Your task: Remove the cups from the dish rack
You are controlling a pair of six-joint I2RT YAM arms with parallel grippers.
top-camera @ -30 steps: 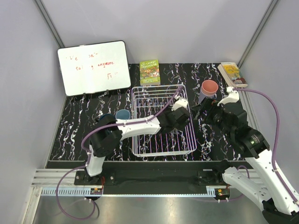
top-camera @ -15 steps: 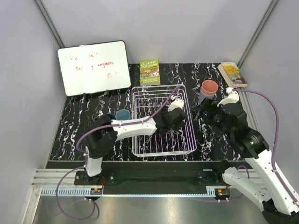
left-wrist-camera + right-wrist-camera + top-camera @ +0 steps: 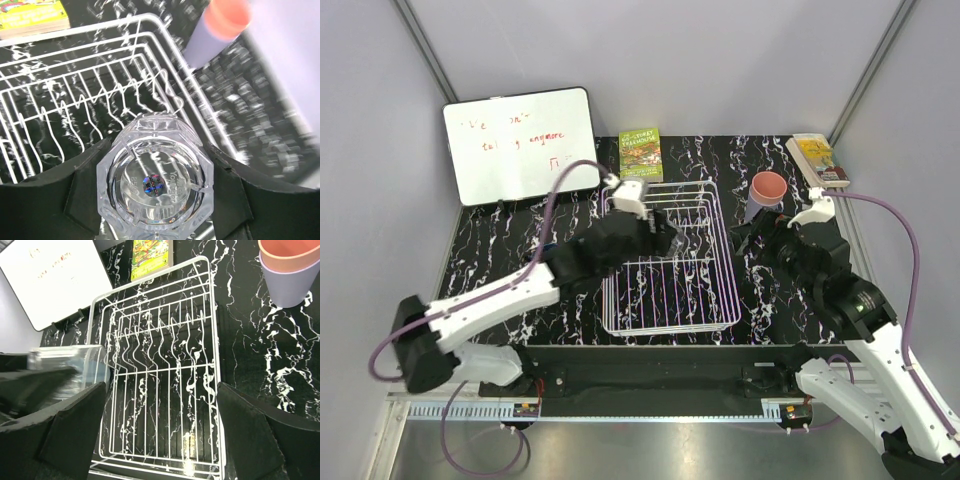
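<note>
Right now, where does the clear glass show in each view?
Left wrist: clear glass bottom centre, base toward camera, clamped in the left gripper.
Right wrist: left edge, blurred, by the dish rack's left wall.
Top external: hard to make out, at the left gripper over the rack.
Shared landmark: salmon-pink cup, right of the rack in all three.

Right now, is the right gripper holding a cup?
No, its wrist view shows the right gripper open, with only the rack visible between its fingers.
</note>
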